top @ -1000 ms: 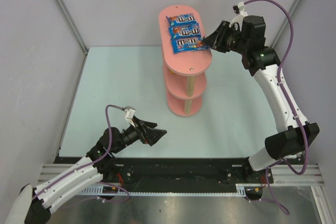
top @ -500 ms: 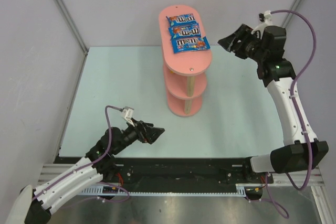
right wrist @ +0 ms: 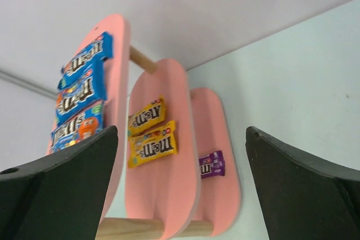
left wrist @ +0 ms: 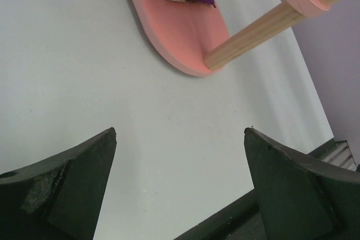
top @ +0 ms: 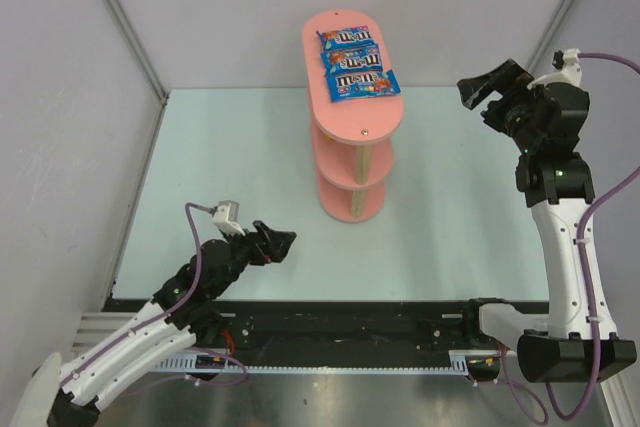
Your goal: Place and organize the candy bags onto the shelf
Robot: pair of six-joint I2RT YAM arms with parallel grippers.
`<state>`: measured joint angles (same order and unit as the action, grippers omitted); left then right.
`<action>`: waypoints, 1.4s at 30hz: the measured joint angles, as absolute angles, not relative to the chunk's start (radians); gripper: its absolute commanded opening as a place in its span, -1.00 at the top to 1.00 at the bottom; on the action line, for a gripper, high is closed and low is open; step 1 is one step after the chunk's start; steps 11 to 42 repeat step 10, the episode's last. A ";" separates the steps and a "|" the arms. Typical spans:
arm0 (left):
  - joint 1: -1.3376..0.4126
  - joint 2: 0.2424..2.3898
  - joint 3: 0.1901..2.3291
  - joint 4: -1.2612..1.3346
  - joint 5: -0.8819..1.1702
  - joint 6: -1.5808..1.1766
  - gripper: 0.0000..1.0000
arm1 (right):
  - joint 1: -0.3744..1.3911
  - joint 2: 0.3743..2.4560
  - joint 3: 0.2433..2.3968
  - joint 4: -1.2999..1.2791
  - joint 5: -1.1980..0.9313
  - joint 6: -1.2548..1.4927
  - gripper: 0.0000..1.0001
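The pale table (top: 230, 157) carries the pink shelf (top: 362, 119), which stands upright. The right gripper (top: 489, 82) hangs beside the top board, jaws wide and empty. The left gripper (top: 283, 240) sits low near the front, also spread and empty. Three blue bags (top: 352, 65) lie on top, two yellow bags (right wrist: 151, 133) on the middle board and one purple bag (right wrist: 212, 164) on the bottom. The bags look light, floppy and slick, so pinching across a short edge seems safest.
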<state>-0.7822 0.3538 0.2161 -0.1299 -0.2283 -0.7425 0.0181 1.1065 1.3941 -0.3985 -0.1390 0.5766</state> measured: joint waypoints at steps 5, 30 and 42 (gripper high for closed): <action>-0.782 0.308 0.237 -0.207 -0.295 -0.744 -0.99 | -0.040 1.091 1.352 -0.411 -0.079 0.614 -1.00; -0.782 0.266 0.266 -0.263 -0.355 -0.744 -1.00 | -0.062 1.081 1.333 -0.423 -0.038 0.633 -0.99; -0.782 0.266 0.266 -0.263 -0.355 -0.744 -1.00 | -0.062 1.081 1.333 -0.423 -0.038 0.633 -0.99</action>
